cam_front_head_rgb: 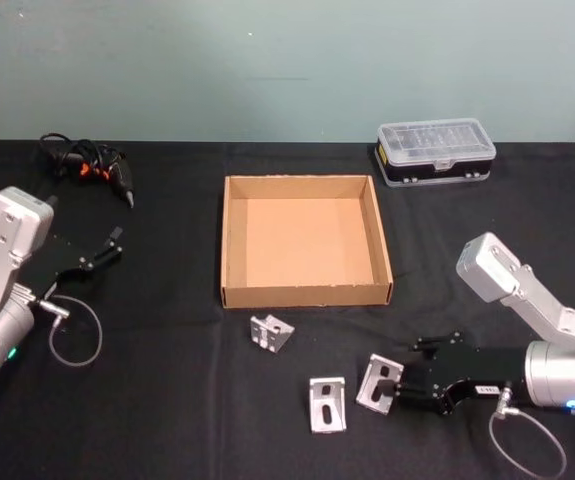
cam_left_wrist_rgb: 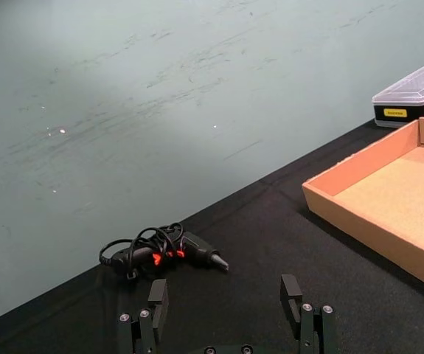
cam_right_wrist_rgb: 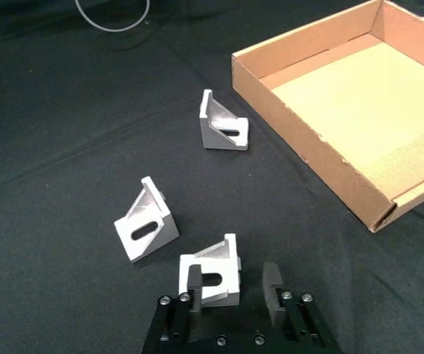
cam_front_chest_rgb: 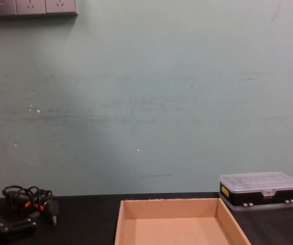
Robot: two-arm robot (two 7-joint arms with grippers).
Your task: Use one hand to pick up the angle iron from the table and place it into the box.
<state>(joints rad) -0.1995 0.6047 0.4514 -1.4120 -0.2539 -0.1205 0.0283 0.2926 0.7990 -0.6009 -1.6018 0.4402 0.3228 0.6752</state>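
The right gripper point(cam_right_wrist_rgb: 232, 270), fingers spread, sits off-centre over the nearest angle iron point(cam_right_wrist_rgb: 220, 284), so closing could knock it askew; the left gripper point(cam_left_wrist_rgb: 225, 286) idles open.

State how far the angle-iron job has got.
Done: nothing; the box is empty. In hand: the open right end effector sits at the nearest angle iron, not gripping. Left to do: grasp, lift, place. The left end effector idles open at left.

No legible text anywhere, yellow label point(cam_left_wrist_rgb: 394, 113) on plastic case point(cam_left_wrist_rgb: 418, 85) unreadable
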